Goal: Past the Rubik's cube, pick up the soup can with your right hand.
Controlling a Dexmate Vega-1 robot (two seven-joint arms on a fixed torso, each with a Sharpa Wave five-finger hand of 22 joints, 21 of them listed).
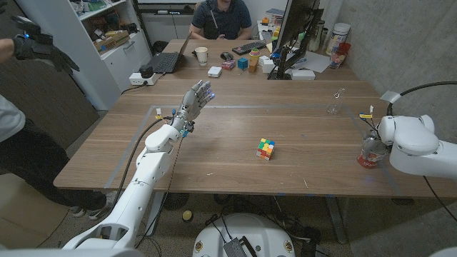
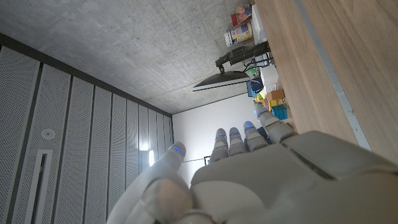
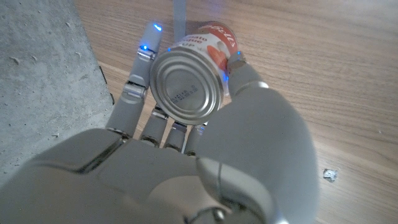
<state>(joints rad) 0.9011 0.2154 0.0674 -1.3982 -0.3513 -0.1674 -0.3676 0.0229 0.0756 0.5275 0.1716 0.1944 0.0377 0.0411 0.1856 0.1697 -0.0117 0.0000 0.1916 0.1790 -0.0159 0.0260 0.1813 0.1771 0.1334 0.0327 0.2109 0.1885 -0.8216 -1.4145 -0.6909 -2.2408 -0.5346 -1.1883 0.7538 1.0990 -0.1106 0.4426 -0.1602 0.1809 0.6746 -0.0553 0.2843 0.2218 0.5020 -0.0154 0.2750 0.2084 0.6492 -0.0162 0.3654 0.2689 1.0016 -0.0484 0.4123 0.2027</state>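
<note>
Nearest the lens, the white right hand (image 3: 186, 155) wraps its fingers around the red-and-white metal soup can (image 3: 194, 74) at the right edge of the broad wooden counter (image 1: 235, 171). The left hand (image 1: 196, 98) hovers open over the counter's far left, holding nothing. Beyond stand a second cluttered desk (image 1: 214, 82) and grey concrete walls; the small multicoloured Rubik's cube (image 1: 265, 148) sits mid-counter.

Red-and-white soup can (image 3: 196, 74) — silver lid, near the table's right edge — right of Rubik's cube (image 1: 265, 148).
</note>
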